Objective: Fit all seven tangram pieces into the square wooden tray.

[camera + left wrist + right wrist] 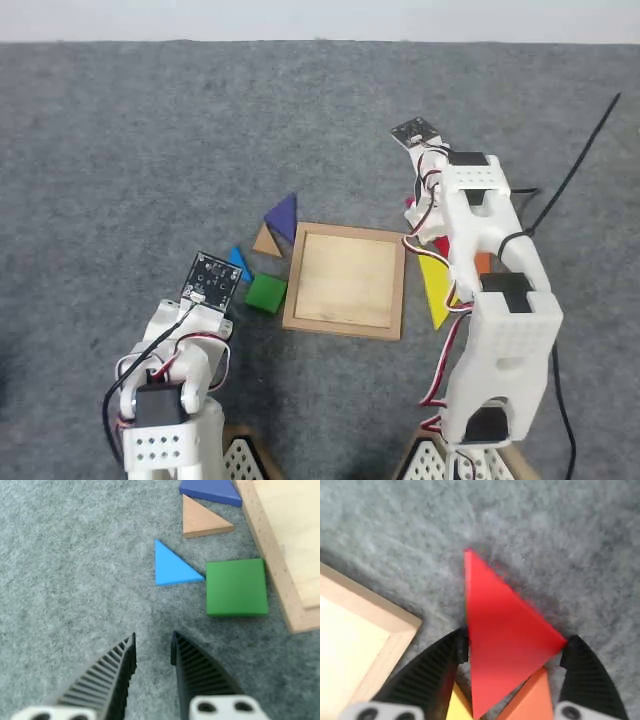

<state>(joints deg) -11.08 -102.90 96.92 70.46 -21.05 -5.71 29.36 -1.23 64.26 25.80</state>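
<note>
Right of centre frame, the right claw (517,642) is closing around the red wooden triangle (500,615); lower left, the left claw (153,639) hangs slightly open near the green wooden square (236,587).

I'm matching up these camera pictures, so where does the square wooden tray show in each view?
High view: the square wooden tray sits mid-picture, just right of the green wooden square.
Left wrist view: its rim runs beside that green square.
Right wrist view: one corner, beside the red wooden triangle.
Shared landmark: the grey carpet.
</note>
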